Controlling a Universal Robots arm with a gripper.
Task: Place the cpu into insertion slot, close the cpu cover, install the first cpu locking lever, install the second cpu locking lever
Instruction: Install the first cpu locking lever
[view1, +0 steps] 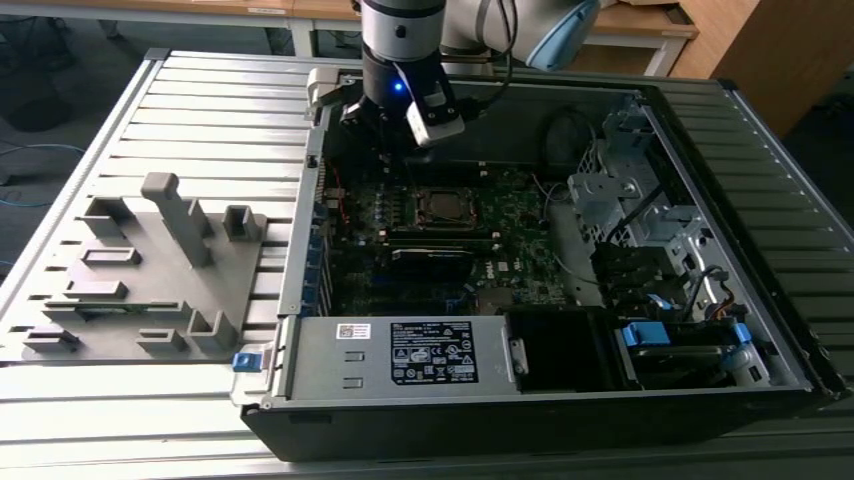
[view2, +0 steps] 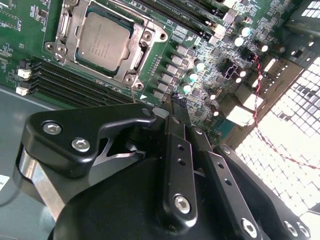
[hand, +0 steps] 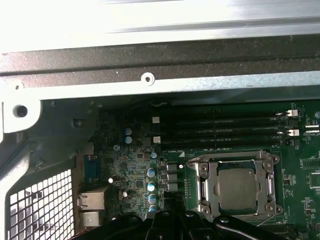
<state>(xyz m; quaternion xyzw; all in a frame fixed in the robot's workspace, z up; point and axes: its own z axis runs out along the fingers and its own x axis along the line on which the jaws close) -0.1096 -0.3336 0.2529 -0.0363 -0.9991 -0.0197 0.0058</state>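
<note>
Exterior view shows the open computer case (view1: 534, 420) across the middle and right of the frame, with the socket (view1: 441, 207) near the centre on the green board (view1: 527, 215). The claw (view1: 400, 118) hangs in the upper middle, near the case's back wall and apart from the socket. In the second wrist view the chip (view2: 102, 42) sits in the socket and the cover (view2: 136, 52) lies flat around it, so those two steps look done. I cannot tell whether the two locking levers are hooked. The claw's fingers (view2: 177, 145) meet at their tips, clenched on nothing.
</note>
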